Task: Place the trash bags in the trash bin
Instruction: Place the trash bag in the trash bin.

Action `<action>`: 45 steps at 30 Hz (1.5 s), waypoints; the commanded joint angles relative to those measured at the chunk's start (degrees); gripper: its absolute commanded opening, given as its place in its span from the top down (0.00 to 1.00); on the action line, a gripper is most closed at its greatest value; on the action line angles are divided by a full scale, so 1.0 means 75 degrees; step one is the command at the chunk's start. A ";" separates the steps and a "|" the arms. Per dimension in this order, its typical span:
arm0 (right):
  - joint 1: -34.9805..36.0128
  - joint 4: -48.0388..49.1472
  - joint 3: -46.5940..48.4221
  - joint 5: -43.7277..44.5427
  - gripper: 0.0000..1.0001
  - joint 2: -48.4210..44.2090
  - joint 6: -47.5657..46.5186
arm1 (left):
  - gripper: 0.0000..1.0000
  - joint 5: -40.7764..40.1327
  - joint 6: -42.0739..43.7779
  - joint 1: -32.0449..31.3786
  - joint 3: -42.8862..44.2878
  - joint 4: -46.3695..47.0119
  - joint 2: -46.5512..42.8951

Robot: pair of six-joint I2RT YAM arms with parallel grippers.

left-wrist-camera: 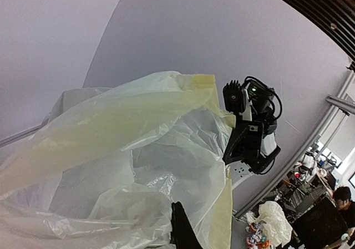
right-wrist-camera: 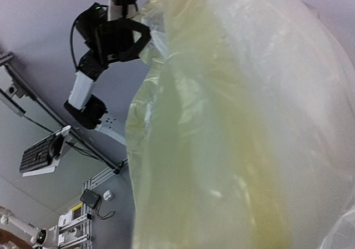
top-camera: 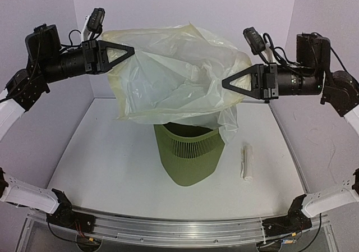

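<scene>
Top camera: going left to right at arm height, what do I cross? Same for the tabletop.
Arm height: left gripper → trash bag → right gripper. Tabletop: trash bin → white roll.

One trash bag [top-camera: 174,78], one trash bin [top-camera: 190,154], one white roll [top-camera: 247,162], two end effectors [top-camera: 128,50] [top-camera: 229,83].

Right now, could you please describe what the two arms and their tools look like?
The left arm and right arm are black cylinders and joints with white lower links. The left tool and right tool are black, each an open triangular frame. Each wrist carries a small black camera on a white bracket, with looping black cables.
</scene>
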 commanded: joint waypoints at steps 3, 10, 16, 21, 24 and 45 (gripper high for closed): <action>-0.0007 -0.0060 -0.0336 0.5281 1.00 0.0304 -0.0326 | 1.00 -0.0807 -0.0069 0.0009 -0.0119 -0.0260 0.0869; -0.0005 -0.0065 0.0534 0.6500 1.00 0.2436 -0.1207 | 1.00 -0.0176 -0.0063 0.0008 0.0104 -0.0091 0.1943; -0.0007 -0.0439 0.0961 0.6368 1.00 0.3562 -0.1448 | 1.00 -0.0456 0.0052 0.0008 -0.0078 -0.0183 0.1627; -0.0004 -0.1531 0.1399 0.3242 1.00 0.3912 -0.1573 | 1.00 -0.0718 0.0099 0.0009 -0.0301 -0.0216 0.1099; -0.0010 -0.2239 0.1667 0.1264 1.00 0.3933 -0.1772 | 1.00 -0.0712 0.0105 0.0008 -0.0395 -0.0173 0.0931; -0.0014 -0.2609 0.1668 0.3478 0.19 0.1931 -0.2581 | 1.00 -0.1126 0.0192 0.0008 -0.0482 -0.0063 0.1318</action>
